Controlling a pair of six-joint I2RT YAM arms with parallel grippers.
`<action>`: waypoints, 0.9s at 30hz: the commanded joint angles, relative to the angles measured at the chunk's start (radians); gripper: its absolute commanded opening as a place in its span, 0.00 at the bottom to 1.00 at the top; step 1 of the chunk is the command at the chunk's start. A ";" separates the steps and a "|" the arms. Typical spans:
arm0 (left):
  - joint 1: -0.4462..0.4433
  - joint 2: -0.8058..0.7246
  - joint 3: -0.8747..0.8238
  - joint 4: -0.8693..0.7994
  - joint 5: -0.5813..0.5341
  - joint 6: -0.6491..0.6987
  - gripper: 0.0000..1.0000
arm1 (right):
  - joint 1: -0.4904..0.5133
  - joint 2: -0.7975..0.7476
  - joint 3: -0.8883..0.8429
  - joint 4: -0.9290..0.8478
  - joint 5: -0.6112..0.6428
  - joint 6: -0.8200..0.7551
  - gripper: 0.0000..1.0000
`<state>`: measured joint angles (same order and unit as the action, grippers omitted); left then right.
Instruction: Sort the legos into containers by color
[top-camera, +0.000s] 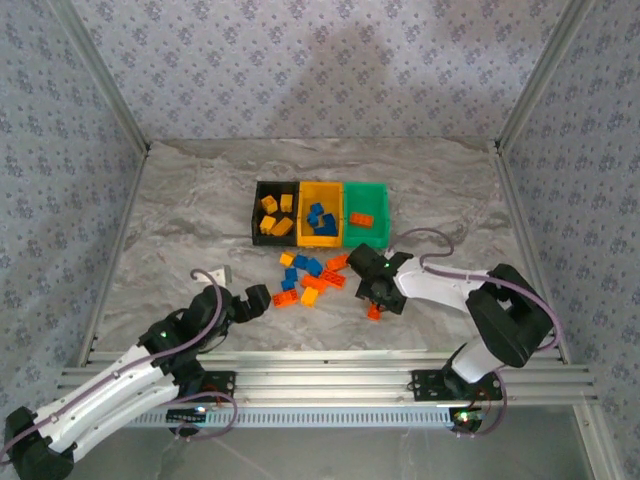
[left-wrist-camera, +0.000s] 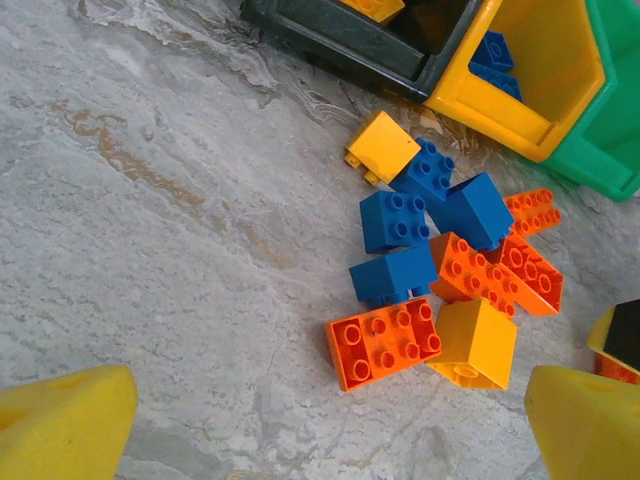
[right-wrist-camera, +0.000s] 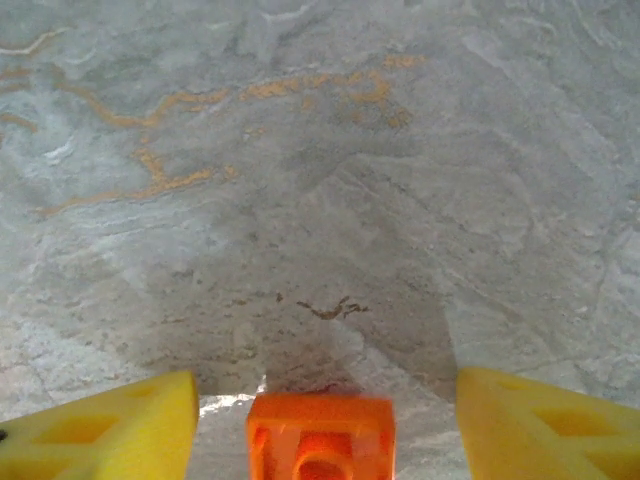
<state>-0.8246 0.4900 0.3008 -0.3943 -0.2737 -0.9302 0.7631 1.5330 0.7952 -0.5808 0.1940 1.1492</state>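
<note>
Three containers stand in a row: the black bin (top-camera: 257, 212) holds yellow legos, the yellow bin (top-camera: 321, 238) blue ones, the green bin (top-camera: 366, 192) one orange brick (top-camera: 362, 218). A loose pile of legos (top-camera: 305, 278) lies in front of them. My left gripper (top-camera: 258, 298) is open, just left of the pile; an orange brick (left-wrist-camera: 385, 342) and a yellow brick (left-wrist-camera: 475, 342) lie ahead of its fingertips (left-wrist-camera: 60, 420). My right gripper (top-camera: 375, 295) stands open over a small orange brick (right-wrist-camera: 320, 437), which sits on the table with gaps to both fingers (right-wrist-camera: 545, 425).
The marble tabletop (top-camera: 180, 220) is bare to the left of and behind the bins. Metal frame posts (top-camera: 125, 110) and patterned walls close in the sides. The aluminium rail (top-camera: 330, 385) with both arm bases runs along the near edge.
</note>
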 joint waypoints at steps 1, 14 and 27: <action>0.008 -0.023 -0.012 -0.015 0.005 -0.016 0.99 | -0.016 0.021 0.017 -0.044 -0.037 0.022 0.64; 0.011 -0.045 -0.019 -0.033 0.006 -0.019 0.99 | 0.127 0.019 -0.010 -0.070 -0.077 -0.010 0.48; 0.014 -0.020 0.028 -0.058 0.013 -0.007 0.99 | 0.067 -0.175 0.129 -0.076 0.075 -0.294 0.27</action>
<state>-0.8181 0.4580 0.2852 -0.4355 -0.2733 -0.9371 0.8650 1.4380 0.8467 -0.6537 0.2043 0.9810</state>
